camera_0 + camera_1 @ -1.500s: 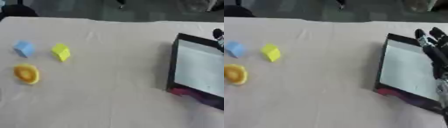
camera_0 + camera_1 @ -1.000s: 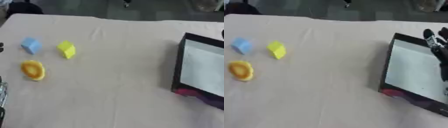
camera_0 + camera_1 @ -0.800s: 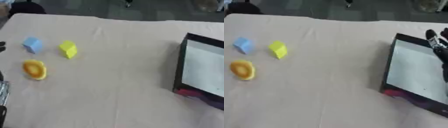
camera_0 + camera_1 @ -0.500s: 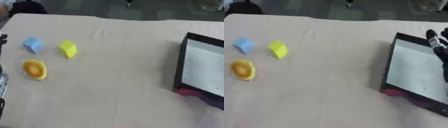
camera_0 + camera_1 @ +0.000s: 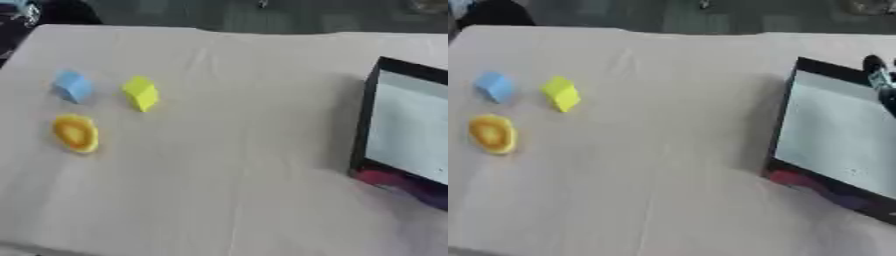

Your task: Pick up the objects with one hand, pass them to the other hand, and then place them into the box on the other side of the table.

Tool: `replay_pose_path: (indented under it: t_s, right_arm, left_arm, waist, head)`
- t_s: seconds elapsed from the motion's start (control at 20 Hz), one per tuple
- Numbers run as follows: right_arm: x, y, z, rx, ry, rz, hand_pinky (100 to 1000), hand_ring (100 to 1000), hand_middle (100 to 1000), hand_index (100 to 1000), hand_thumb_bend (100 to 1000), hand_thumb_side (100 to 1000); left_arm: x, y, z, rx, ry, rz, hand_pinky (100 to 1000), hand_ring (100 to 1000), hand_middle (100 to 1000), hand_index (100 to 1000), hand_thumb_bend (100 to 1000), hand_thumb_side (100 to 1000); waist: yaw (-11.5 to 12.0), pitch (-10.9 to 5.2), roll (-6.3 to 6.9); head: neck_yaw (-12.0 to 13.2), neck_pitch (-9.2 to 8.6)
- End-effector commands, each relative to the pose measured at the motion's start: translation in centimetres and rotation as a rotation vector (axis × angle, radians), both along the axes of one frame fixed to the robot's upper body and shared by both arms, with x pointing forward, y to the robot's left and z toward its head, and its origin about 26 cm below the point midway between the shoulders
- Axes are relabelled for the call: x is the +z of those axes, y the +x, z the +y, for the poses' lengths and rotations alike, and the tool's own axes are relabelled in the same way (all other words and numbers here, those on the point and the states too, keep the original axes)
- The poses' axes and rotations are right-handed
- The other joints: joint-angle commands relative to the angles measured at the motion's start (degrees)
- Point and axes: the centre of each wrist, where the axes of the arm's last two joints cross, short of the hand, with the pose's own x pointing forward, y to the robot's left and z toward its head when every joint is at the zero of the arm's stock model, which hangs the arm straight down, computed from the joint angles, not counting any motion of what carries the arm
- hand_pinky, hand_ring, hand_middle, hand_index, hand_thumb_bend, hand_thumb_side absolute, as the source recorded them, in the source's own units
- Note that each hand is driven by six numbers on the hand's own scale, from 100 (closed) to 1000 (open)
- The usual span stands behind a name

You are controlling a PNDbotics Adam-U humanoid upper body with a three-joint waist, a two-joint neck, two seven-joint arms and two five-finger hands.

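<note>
Three small things lie on the left of the table: a blue block [image 5: 72, 86], a yellow block [image 5: 140, 93] just right of it, and a flat orange piece [image 5: 76, 133] nearer to me. None is touched. On the right stands the black-walled box [image 5: 778, 131] with a pale floor and nothing visible in it. My right hand [image 5: 878, 75] shows only at the right edge of the right eye view, over the box's far corner, with straight fingers pointing up and holding nothing. My left hand just shows at the top left corner of the left eye view.
The table wears a beige cloth [image 5: 236, 165] with wide bare room between the blocks and the box. A reddish patch [image 5: 791, 179] marks the box's near wall. Dark shapes [image 5: 26, 12] sit beyond the table's far left corner.
The whole picture has shifted, so the camera moved. The dark shape at the left edge no longer shows. Less of my right hand is in view. The blocks and box stayed put.
</note>
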Motion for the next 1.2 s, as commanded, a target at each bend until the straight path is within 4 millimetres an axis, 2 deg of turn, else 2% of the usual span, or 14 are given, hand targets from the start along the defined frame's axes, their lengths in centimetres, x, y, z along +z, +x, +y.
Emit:
replay_pose_path:
  t_s: [0.05, 0.1, 0.2, 0.35, 0.6, 0.85, 1.0, 1.2]
  right_arm:
    - [1.0, -0.1, -0.3, 0.004, -0.044, -0.023, 940, 1000, 958, 955, 395, 427]
    - [1.0, -0.1, -0.3, 0.006, -0.045, -0.022, 940, 1000, 957, 955, 395, 427]
    - [1.0, -0.1, -0.2, 0.008, -0.046, -0.021, 940, 1000, 956, 954, 395, 426]
    - [1.0, -0.1, -0.2, 0.013, -0.048, -0.017, 940, 1000, 955, 954, 395, 427]
    - [1.0, -0.1, -0.1, 0.018, -0.049, -0.015, 940, 1000, 954, 954, 393, 428]
    - [0.9, 0.0, 0.0, 0.022, -0.047, -0.010, 940, 1000, 952, 953, 391, 430]
    - [0.9, 0.0, 0.1, 0.027, -0.045, -0.009, 940, 1000, 951, 953, 390, 430]
    - [0.9, 0.0, 0.2, 0.029, -0.042, -0.011, 939, 1000, 949, 953, 389, 431]
  left_arm:
    - [1.5, 0.8, 1.5, 0.053, 0.096, 0.114, 831, 779, 762, 833, 500, 445]
    - [1.5, 1.3, 1.5, 0.053, 0.114, 0.158, 833, 781, 763, 833, 507, 441]
    - [1.6, 2.1, 1.4, 0.057, 0.168, 0.221, 842, 798, 766, 828, 588, 394]
    - [1.3, 3.5, 0.8, 0.056, 0.251, 0.314, 847, 810, 771, 827, 628, 388]
    - [0.7, 5.2, 0.0, 0.015, 0.332, 0.442, 865, 833, 787, 836, 685, 423]
    - [0.6, 5.9, -0.7, -0.049, 0.352, 0.513, 874, 842, 787, 834, 733, 469]
    - [0.4, 6.1, -0.8, -0.061, 0.357, 0.546, 884, 850, 792, 830, 711, 420]
    - [-0.4, 6.3, -0.5, -0.049, 0.349, 0.588, 896, 858, 797, 826, 657, 291]
  waist:
    - [-0.1, -2.19, 0.74]
    - [-0.2, -2.24, 0.76]
    - [-0.2, -2.30, 0.82]
    - [-0.3, -2.41, 0.92]
    - [-0.5, -2.50, 0.98]
    - [-0.7, -2.47, 0.98]
    - [-0.7, -2.42, 0.96]
    - [-0.8, -2.21, 0.72]
  head:
    - [0.2, 0.39]
    - [0.3, 0.45]
    - [0.4, 0.52]
    - [0.7, 0.73]
    - [1.0, 0.49]
    - [1.0, 0.03]
    - [1.0, -0.22]
    - [1.0, -0.58]
